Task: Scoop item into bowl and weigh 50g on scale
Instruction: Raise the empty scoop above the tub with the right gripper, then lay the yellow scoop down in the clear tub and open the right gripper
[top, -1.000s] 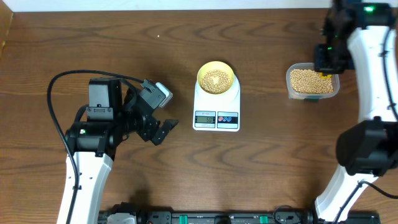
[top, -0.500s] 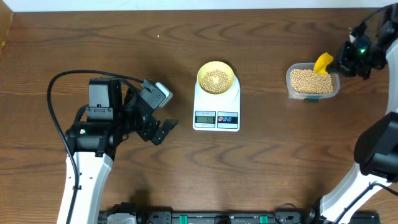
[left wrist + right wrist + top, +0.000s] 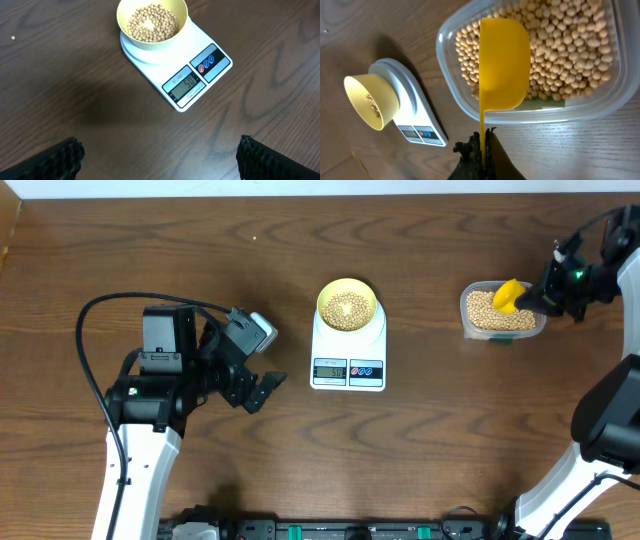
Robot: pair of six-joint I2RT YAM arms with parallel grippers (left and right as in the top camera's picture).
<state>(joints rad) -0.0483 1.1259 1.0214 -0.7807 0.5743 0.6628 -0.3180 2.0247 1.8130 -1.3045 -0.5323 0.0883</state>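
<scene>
Pinching the scoop (image 3: 504, 65) in the right gripper (image 3: 482, 145) over the tub (image 3: 615, 95) just ahead, likely dumping spare beans (image 3: 570, 50), with the left gripper (image 3: 160, 157) spread idle.

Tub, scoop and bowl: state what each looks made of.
The tub: probably clear plastic; beans show through its glossy wall. The scoop: opaque bright-yellow plastic by its look, smooth with slight sheen. The bowl: pale yellow, matte, likely plastic, though ceramic cannot be ruled out.

The scale (image 3: 172, 70) has a grey display (image 3: 187, 85) that reads 50. A small red label (image 3: 178, 78) just above the display is too small to read.
</scene>
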